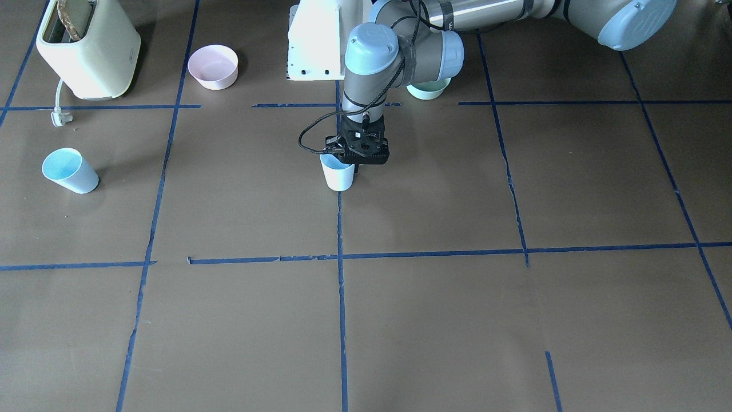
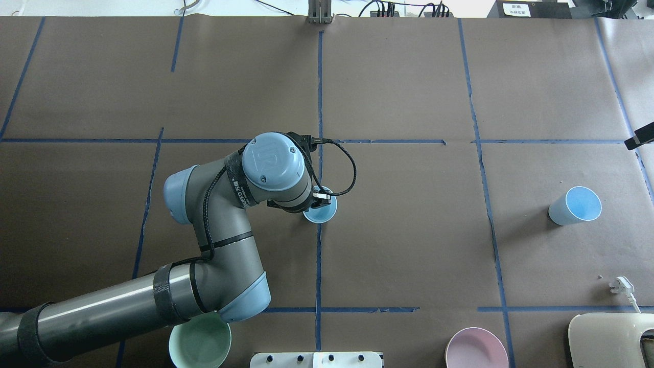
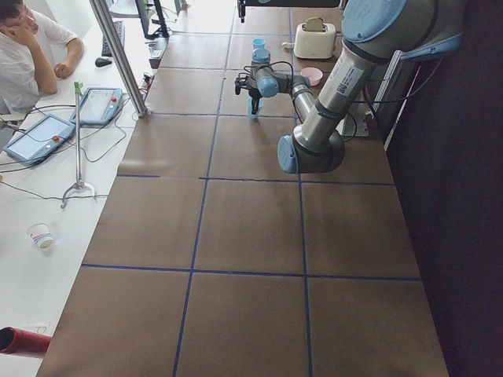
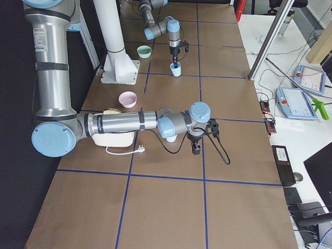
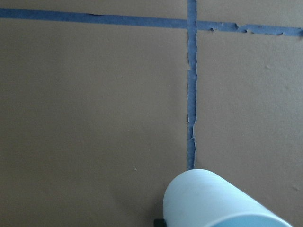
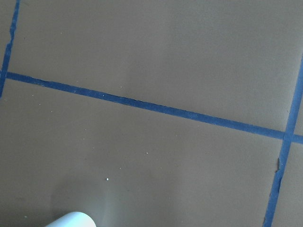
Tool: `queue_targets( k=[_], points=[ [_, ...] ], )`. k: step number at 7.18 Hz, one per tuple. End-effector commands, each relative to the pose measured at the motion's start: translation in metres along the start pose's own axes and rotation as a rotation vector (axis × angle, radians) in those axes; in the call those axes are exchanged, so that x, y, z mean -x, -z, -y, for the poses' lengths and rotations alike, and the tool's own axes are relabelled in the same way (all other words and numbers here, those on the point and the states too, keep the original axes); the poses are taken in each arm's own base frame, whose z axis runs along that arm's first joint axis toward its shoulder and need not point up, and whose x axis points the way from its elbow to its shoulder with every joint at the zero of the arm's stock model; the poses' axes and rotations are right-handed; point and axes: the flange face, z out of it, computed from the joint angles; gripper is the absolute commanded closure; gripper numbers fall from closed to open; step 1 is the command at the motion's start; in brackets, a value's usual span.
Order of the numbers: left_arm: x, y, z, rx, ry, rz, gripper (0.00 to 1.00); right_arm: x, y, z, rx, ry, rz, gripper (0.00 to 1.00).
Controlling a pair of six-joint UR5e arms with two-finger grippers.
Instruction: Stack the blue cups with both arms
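Between the fingers of the left gripper [image 1: 350, 163] is the rim of the middle blue cup [image 1: 337, 176]. One finger seems to go inside the mouth and the other to stay outside the wall, so I judge the fingers to be closed on the rim, though the gripper body hides the contact itself. The left wrist view shows the cup's pale wall very near, directly below the camera. The cup stands upright over a blue tape line [image 1: 341, 229]. Its base rests on the table.

Well apart from these fingers, towards the robot's right, the second blue cup [image 1: 70, 170] stands alone with its mouth up. The right gripper [image 4: 196, 149] hangs near it and touches nothing; how far its fingers are open I cannot tell. Only a pale rim shows at the bottom edge of the right wrist view.

The step in hand looks like the setting down of the first cup. The next move probably calls for letting go of the cup. After that the right gripper must steady the second cup, and the first cup can stay where it stands.

Behind the fingers, near the base, are a mint-green bowl [image 2: 199, 341], a pink bowl [image 1: 213, 67] and a toaster [image 1: 88, 48].
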Motion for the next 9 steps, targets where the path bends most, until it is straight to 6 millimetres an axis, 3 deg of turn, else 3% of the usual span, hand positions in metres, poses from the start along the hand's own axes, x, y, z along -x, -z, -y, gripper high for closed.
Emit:
queue_targets(
  k=[1, 2, 3, 5, 6, 7, 9],
  points=[
    [-0.001, -0.001, -0.002, 0.003, -0.003, -0.001, 0.49, 0.001, 0.0, 0.001, -0.001, 0.003, 0.002, 0.0],
    [-0.004, 0.006, -0.001, -0.004, 0.001, -0.013, 0.0, 0.001, 0.0, 0.001, -0.001, 0.003, 0.004, 0.0],
    [-0.007, 0.02, 0.001, -0.015, 0.004, -0.037, 0.0, 0.004, -0.002, 0.001, 0.003, 0.003, 0.009, 0.0],
    [0.002, 0.093, 0.034, -0.095, 0.061, -0.132, 0.0, 0.024, -0.015, -0.007, 0.029, -0.085, 0.052, 0.0],
    [0.007, 0.097, 0.04, -0.103, 0.076, -0.132, 0.0, 0.045, -0.026, -0.014, 0.007, -0.157, 0.074, 0.0],
    [0.011, 0.1, 0.046, -0.113, 0.083, -0.13, 0.0, 0.049, -0.043, -0.046, -0.015, -0.176, 0.105, 0.0],
    [0.026, 0.092, 0.052, -0.118, 0.091, -0.115, 0.0, 0.056, -0.058, -0.09, 0.023, -0.179, 0.121, 0.01]
  ],
)
